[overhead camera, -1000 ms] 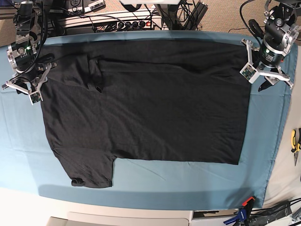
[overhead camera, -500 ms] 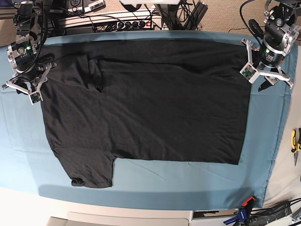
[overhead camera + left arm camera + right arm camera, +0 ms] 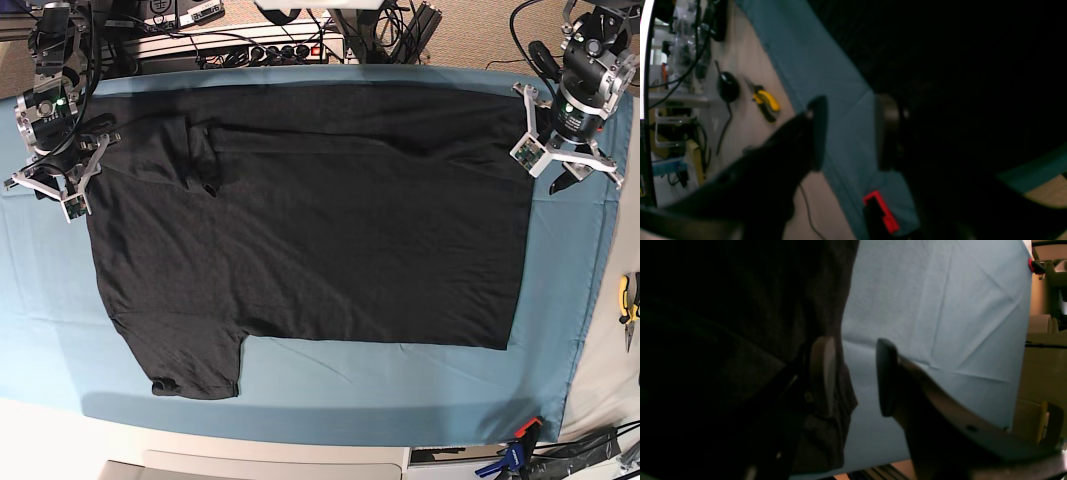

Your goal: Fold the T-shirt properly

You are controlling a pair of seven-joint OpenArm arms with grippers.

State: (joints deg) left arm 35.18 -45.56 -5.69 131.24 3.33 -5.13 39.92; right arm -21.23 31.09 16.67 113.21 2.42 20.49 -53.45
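Observation:
The black T-shirt (image 3: 320, 220) lies flat on the teal table cloth (image 3: 400, 380), hem to the right; no graphic shows. One sleeve (image 3: 195, 365) sticks out at the lower left, the other (image 3: 200, 150) is folded inward at the upper left. My left gripper (image 3: 556, 178) hovers at the hem's far right corner. In the left wrist view its jaws (image 3: 851, 133) stand open, with teal cloth showing between them and the T-shirt (image 3: 957, 66) beside one finger. My right gripper (image 3: 50, 195) sits at the shoulder edge, open (image 3: 853, 376), astride the T-shirt's edge (image 3: 833, 306).
Yellow-handled pliers (image 3: 626, 300) lie on the bare table right of the cloth, also seen from the left wrist as pliers (image 3: 766, 101). A red-tipped clamp (image 3: 522, 432) grips the cloth's front right corner. A power strip and cables (image 3: 250, 45) run along the back edge.

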